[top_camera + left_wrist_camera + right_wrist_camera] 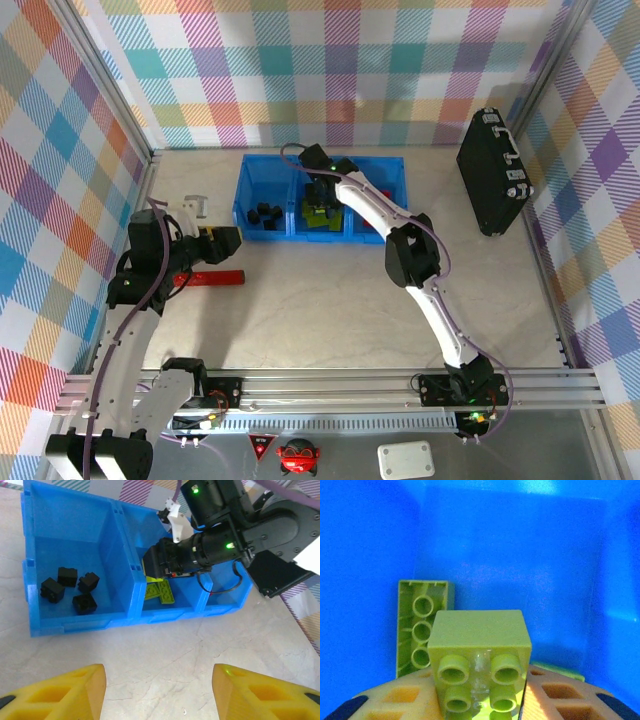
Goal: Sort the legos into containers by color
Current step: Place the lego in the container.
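Note:
The containers (244,192) are three joined blue bins at the back of the table. Several black legos (70,589) lie in the left bin (75,535), also seen from above as black legos (265,213). Flat lime-green legos (161,593) lie in the middle bin. My right gripper (322,188) reaches down into that middle bin and is shut on a lime-green lego (477,630), studs facing the camera, above another lime-green brick (422,625). My left gripper (159,680) hovers open over bare table in front of the containers, nothing between its yellow fingers (60,690).
A long red bar with a black end (212,279) lies on the table under the left arm. A black hard case (492,172) stands at the back right. The right arm (235,535) stretches across the tray's right side.

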